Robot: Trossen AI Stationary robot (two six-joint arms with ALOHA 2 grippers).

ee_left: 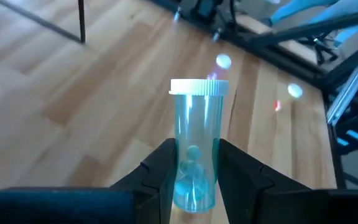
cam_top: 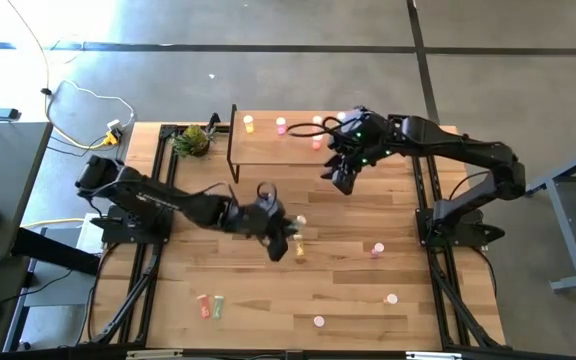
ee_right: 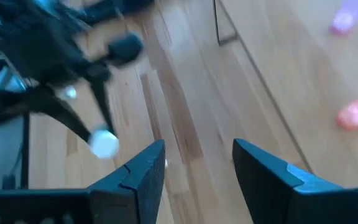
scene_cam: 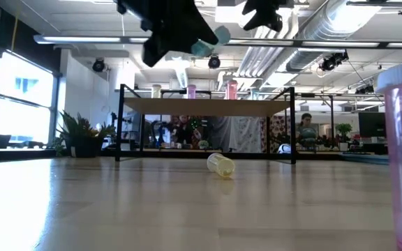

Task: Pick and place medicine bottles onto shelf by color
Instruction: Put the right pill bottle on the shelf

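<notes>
Left gripper clamped on clear blue-green medicine bottle with white cap, raised above tabletop centre; right gripper fingers apart, empty, beside light-wood black-legged shelf at tabletop's far edge

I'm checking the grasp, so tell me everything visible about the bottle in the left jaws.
The bottle is a clear blue-tinted plastic cylinder with a ribbed white cap, holding a few small round pills near its bottom. The left gripper is shut on its lower half, the cap end pointing away from the wrist. It hangs above the table, touching nothing else.
</notes>
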